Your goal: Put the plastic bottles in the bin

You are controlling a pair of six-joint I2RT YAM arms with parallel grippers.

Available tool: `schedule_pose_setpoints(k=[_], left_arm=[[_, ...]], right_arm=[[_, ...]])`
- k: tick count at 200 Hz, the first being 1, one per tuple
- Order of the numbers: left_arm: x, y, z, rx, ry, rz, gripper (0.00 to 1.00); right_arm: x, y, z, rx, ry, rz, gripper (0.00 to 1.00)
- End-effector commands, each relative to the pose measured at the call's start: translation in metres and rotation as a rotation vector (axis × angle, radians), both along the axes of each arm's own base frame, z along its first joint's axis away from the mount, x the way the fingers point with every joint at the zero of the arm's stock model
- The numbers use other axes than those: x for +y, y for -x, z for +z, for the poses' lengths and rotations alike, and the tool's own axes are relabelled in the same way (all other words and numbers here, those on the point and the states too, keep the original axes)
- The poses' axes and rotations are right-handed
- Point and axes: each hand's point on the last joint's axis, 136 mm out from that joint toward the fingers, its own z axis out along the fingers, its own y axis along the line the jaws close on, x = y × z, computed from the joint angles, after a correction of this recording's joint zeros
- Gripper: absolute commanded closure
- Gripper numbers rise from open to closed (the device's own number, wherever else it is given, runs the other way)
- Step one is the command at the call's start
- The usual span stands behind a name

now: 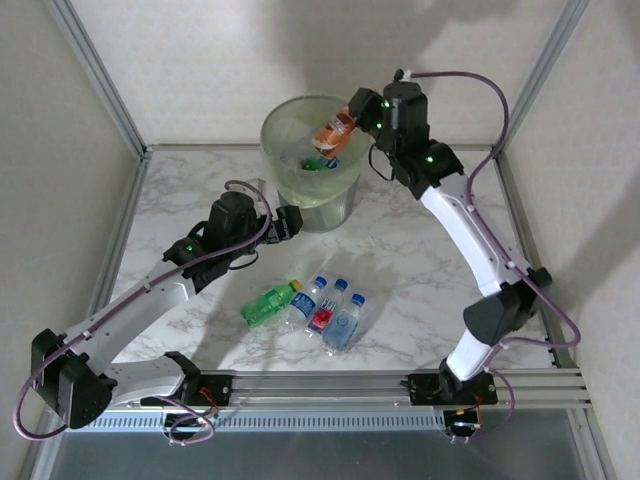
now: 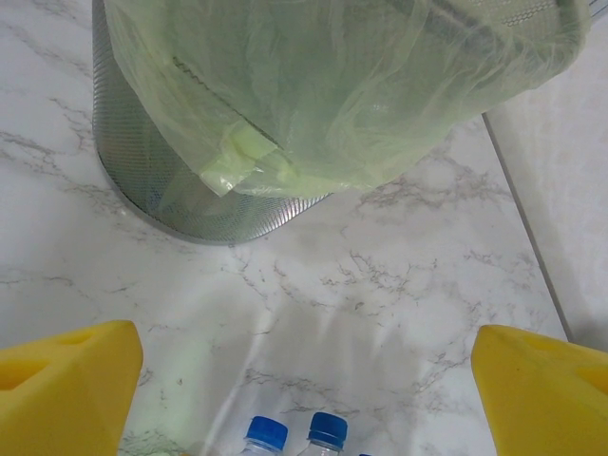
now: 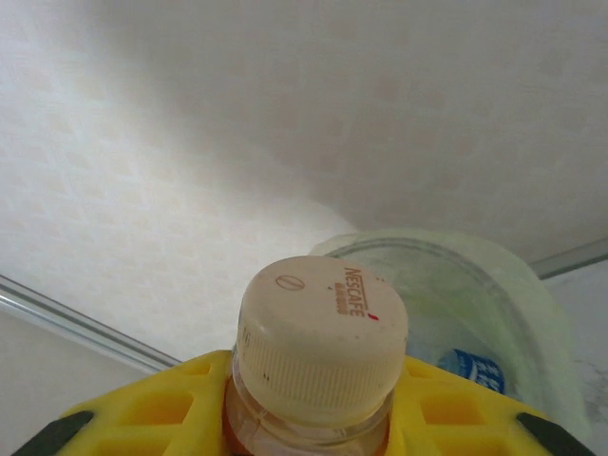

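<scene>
1. The right claw [image 1: 356, 108] is holding an orange bottle [image 1: 334, 131] by the neck, its jaws pinched narrow just under the cream cap [image 3: 321, 323]; the bottle is hanging tilted, base lowest, over the mouth of the bin [image 1: 272, 128].
2. The bin is standing at the back of the desk [image 1: 420, 290]; a few bottles are lying inside it, a blue-labelled bottle [image 3: 472, 369] among them.
3. The step in hand, I am judging, is the drop of this orange bottle; it is looking well inside the rim, so the next move is calling for little more than the jaws parting, perhaps after a slight dip so that the bottle is not glancing off the edge.
4. The left claw [image 2: 304, 389] is hovering wide and empty, well above the desk just before the foot of the bin; its yellow fingers [image 2: 66, 389] are standing far apart with nothing between them.
5. Four bottles are lying huddled at the near middle of the desk, well apart from the bin; one is a green bottle [image 1: 268, 303], and the other three are clear bottles [image 1: 330, 312] with blue caps.
6. That huddle is looking like the left claw's next job; the bottles are lying side by side and close together, so I am guessing an outer one, such as the green bottle, is offering the fingers the most room.
</scene>
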Motion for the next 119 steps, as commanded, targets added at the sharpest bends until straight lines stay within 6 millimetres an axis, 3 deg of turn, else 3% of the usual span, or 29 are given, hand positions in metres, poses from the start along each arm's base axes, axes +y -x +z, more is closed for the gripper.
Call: schedule_pose_setpoints(k=[1, 32, 63, 92, 119], left_arm=[[0.006, 0.004, 0.014, -0.023, 0.010, 0.027, 0.11], [0.010, 0.006, 0.011, -0.023, 0.008, 0.043, 0.11], [0.011, 0.007, 0.007, -0.015, 0.000, 0.045, 0.11], [0.015, 0.006, 0.006, -0.012, -0.010, 0.062, 0.08], [0.022, 0.005, 0.001, -0.005, -0.034, 0.097, 0.04]], right_arm=[[0.016, -0.010, 0.012, -0.036, 0.001, 0.035, 0.67], [0.041, -0.034, 0.000, -0.019, 0.048, 0.094, 0.63], [0.071, -0.054, -0.023, 0.025, 0.070, 0.184, 0.31], [0.077, -0.058, -0.040, 0.064, 0.086, 0.201, 0.28], [0.069, -0.047, -0.034, 0.042, 0.083, 0.195, 0.28]])
